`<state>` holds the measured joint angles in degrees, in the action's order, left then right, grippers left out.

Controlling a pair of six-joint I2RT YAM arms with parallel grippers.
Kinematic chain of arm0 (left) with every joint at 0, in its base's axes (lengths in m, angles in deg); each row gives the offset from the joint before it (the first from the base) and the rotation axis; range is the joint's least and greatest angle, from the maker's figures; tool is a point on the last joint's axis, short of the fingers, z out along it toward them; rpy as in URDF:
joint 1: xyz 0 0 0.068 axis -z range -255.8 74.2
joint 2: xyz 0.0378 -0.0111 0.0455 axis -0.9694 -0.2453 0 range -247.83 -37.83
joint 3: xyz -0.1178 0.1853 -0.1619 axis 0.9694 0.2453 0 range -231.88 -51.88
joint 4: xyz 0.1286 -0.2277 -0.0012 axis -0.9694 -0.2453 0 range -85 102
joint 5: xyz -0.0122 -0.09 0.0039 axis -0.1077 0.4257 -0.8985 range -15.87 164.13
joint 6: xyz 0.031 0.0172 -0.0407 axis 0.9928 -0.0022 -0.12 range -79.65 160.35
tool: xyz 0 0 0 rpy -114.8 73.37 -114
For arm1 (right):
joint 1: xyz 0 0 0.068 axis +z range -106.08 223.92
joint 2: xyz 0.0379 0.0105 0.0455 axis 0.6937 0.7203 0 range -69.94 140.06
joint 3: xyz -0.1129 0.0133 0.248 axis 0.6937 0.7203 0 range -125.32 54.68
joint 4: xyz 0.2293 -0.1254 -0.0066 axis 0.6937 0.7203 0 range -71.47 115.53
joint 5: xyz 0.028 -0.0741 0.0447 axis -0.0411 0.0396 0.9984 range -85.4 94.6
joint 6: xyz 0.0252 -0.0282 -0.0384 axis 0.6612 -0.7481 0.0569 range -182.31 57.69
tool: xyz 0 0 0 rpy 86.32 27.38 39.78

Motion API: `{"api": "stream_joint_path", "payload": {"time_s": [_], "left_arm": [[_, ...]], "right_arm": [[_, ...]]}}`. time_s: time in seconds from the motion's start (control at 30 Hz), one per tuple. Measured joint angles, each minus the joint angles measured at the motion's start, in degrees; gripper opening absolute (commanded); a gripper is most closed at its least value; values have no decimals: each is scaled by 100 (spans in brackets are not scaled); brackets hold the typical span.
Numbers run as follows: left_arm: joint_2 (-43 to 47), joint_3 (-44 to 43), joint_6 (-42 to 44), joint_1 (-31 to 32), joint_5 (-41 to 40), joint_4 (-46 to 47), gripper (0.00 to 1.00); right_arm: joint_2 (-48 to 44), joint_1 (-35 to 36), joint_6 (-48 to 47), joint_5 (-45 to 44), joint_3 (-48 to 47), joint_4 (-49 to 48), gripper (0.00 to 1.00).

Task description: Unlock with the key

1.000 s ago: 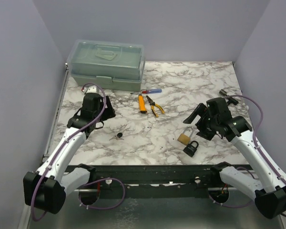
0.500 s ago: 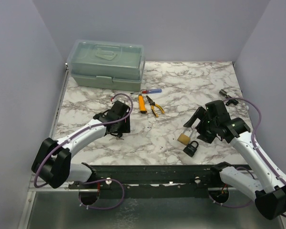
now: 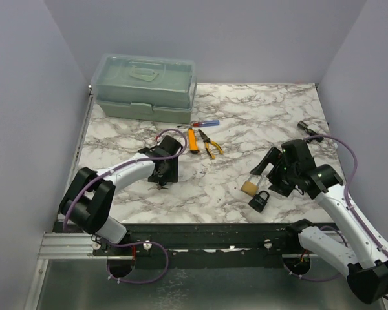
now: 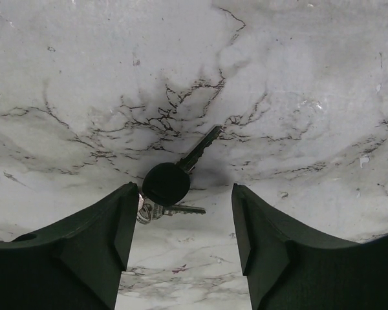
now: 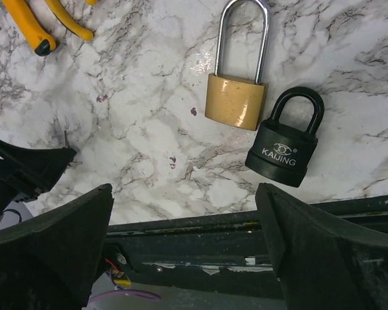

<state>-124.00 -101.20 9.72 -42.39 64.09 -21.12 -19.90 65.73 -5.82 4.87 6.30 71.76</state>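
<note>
A key (image 4: 166, 183) with a round black head lies flat on the marble, with a small silver key (image 4: 181, 209) ringed to it. My left gripper (image 4: 184, 210) is open and low over them. The black head lies just beyond the left fingertip (image 4: 126, 206) and the small silver key is between the fingers. From above, the left gripper (image 3: 163, 173) covers most of the keys. A brass padlock (image 5: 236, 100) with a long shackle and a black padlock (image 5: 284, 145) lie side by side, both shackles shut. My right gripper (image 5: 184, 213) hangs wide open above them, near the black padlock (image 3: 259, 201) and the brass one (image 3: 249, 187).
A pale green toolbox (image 3: 145, 87) stands at the back left. A red and blue screwdriver (image 3: 204, 123), an orange utility knife (image 3: 193, 140) and yellow-handled pliers (image 3: 210, 143) lie mid-table. A small black object (image 3: 305, 126) sits at the right edge. The black front rail (image 5: 246, 226) runs below the padlocks.
The left arm moved a short way across to the keys and came down over them, its jaws narrowing somewhat. The right arm barely shifted above the padlocks.
</note>
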Motion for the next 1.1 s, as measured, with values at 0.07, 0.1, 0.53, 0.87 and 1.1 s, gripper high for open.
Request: {"api": "stream_joint_path", "payload": {"time_s": [0.07, 0.1, 0.53, 0.87, 1.1], "left_arm": [[-101, -48, 15, 0, -7, -15, 53], [-138, -70, 33, 0, -7, -22, 52], [-391, -166, 79, -9, -28, -48, 52], [-531, -302, 173, -146, 59, -103, 12], [-525, -341, 256, -153, 195, -125, 0]], "right_arm": [[-13, 0, -2, 0, 22, 0, 100], [-13, 0, -2, 0, 26, 0, 100], [-48, 0, -63, 0, 44, 0, 100], [-98, 0, -66, 0, 90, 0, 100], [-98, 0, -87, 0, 90, -2, 100]]}}
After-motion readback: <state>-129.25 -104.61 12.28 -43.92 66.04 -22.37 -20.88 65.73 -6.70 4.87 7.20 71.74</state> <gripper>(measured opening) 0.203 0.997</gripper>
